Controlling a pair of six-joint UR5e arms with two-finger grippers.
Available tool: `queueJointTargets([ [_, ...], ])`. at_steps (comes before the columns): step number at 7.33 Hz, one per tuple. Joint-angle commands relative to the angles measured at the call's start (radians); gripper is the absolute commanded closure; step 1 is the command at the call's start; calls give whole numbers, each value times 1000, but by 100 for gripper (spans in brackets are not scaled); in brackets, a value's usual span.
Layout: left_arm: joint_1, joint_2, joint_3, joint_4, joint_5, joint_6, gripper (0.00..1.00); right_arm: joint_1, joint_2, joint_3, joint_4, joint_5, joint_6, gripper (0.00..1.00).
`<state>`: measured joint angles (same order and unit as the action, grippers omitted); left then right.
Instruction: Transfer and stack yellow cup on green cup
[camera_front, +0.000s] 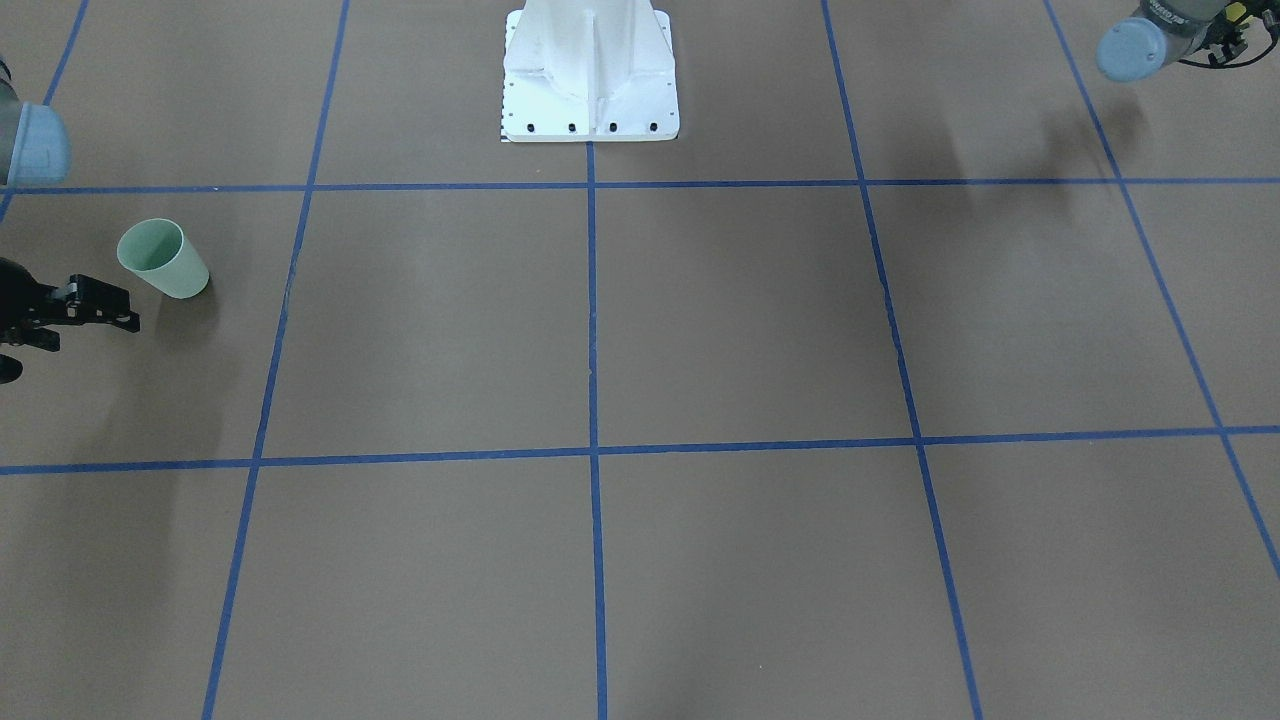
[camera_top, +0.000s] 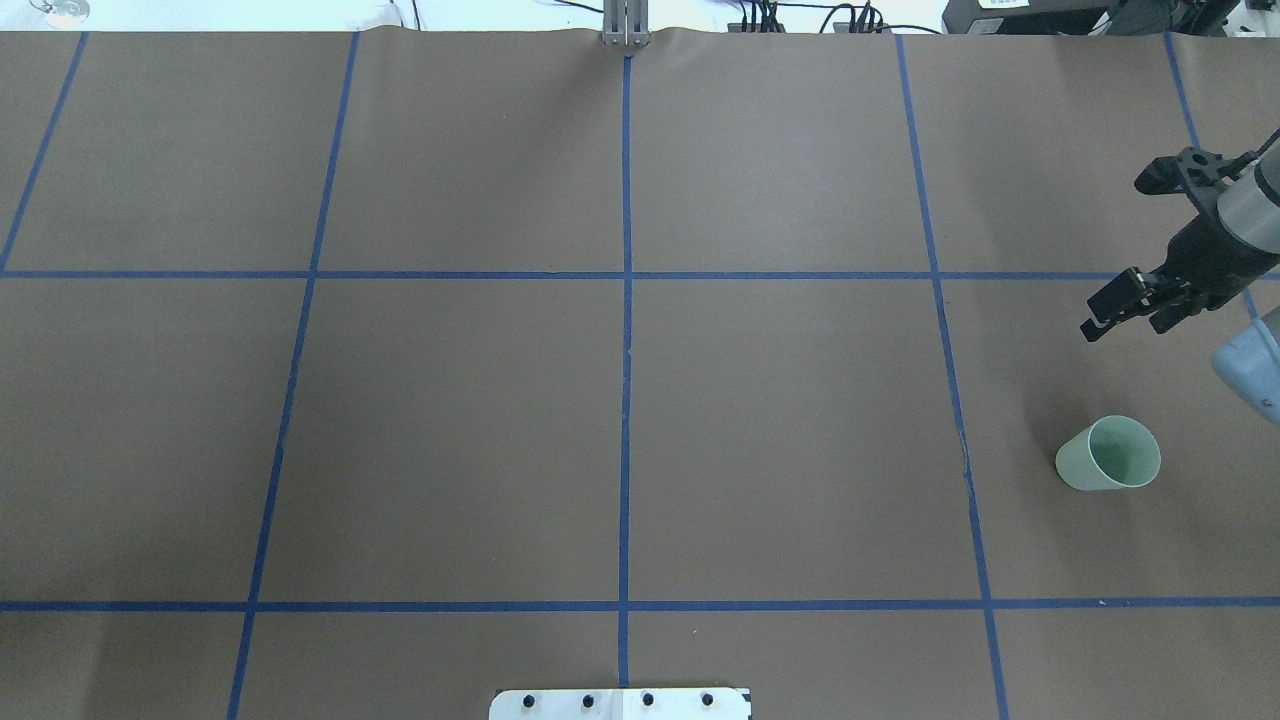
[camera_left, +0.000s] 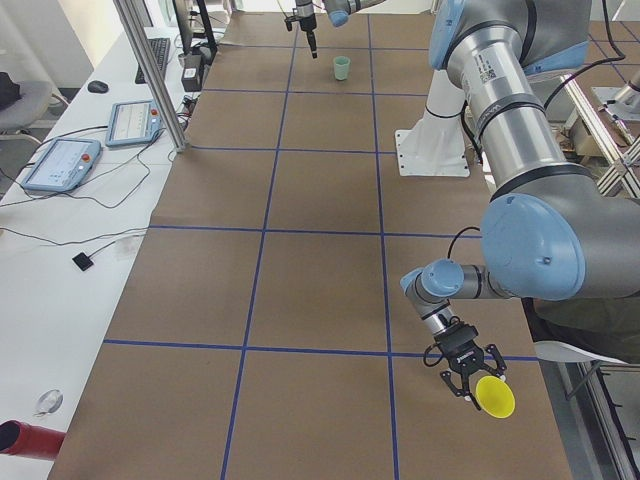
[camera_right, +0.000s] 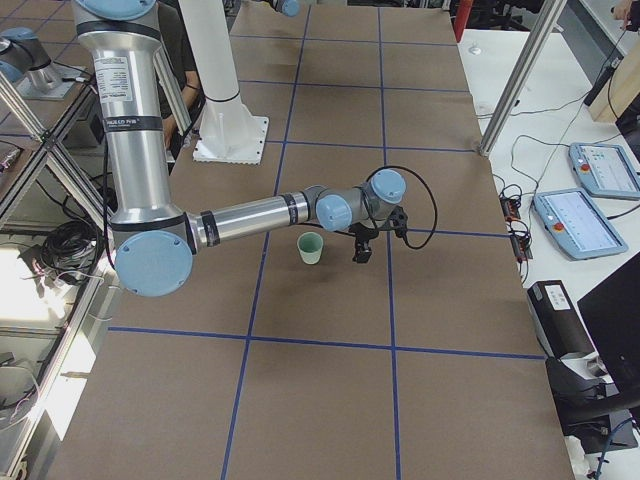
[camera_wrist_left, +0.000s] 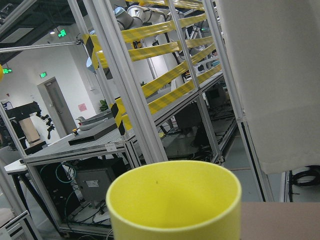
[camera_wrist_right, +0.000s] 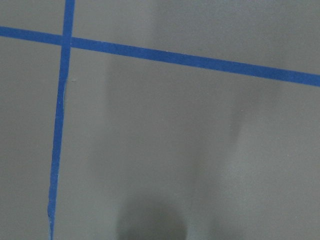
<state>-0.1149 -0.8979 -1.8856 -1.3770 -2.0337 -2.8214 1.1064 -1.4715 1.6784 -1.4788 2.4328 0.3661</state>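
The green cup (camera_front: 165, 258) stands upright and empty on the brown table at the robot's right end; it also shows in the overhead view (camera_top: 1108, 455) and the exterior right view (camera_right: 311, 248). My right gripper (camera_top: 1125, 315) hangs just beyond the cup, apart from it, with its jaws open and empty. It also shows in the front-facing view (camera_front: 115, 308). The yellow cup (camera_left: 494, 396) is held on its side in my left gripper (camera_left: 478, 380), over the table's near corner. It fills the bottom of the left wrist view (camera_wrist_left: 175, 200). The left gripper is shut on it.
Blue tape lines (camera_top: 625, 300) divide the table into squares. The white robot base (camera_front: 590, 80) stands mid-table on the robot's side. Aluminium posts (camera_left: 150, 70) and a desk with tablets (camera_left: 60, 165) run along the far side. A frame with yellow striped bars (camera_wrist_left: 165, 65) stands beyond the left end.
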Motion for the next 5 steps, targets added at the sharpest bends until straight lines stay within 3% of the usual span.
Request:
queueJointTargets([
  [1,-11,-53,10,4,32,-35,37,0,0,1,0,0,1,0],
  [5,-95,-166,-1,16,136,0,37,0,-1,3,0,2,4,0],
])
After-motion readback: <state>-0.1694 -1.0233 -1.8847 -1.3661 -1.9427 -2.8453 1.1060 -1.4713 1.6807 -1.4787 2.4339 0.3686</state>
